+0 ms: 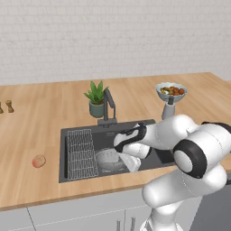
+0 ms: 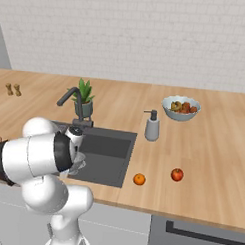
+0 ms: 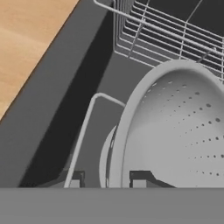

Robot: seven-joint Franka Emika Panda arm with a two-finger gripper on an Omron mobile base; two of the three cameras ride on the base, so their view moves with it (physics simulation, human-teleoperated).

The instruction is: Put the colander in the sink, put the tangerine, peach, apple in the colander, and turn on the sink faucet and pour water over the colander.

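Colander [image 3: 175, 131]: in the sink [image 1: 158, 159] beside the wire rack [image 1: 81, 153]; we judge it light, stiff, thin-walled and slick
Pincer [image 3: 107, 183]: open around the colander's rim, one fingertip either side of the wall
Hold: we'd keep to the rim, the firmest edge
Fruit: peach [image 1: 39, 161], tangerine [image 2: 139, 179] and apple [image 2: 177, 174] lie on the tabletop [image 2: 213, 162]; round, likely to roll, so we'd grasp across the middle

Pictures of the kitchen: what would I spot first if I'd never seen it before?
Probably the big white robot arm bending down into the dark sink, its gripper open around the rim of the silvery colander, which sits beside the wire rack. Next, the bright fruit on the wooden counter: a tangerine and a red apple to the right of the sink, and a peach alone to its left.
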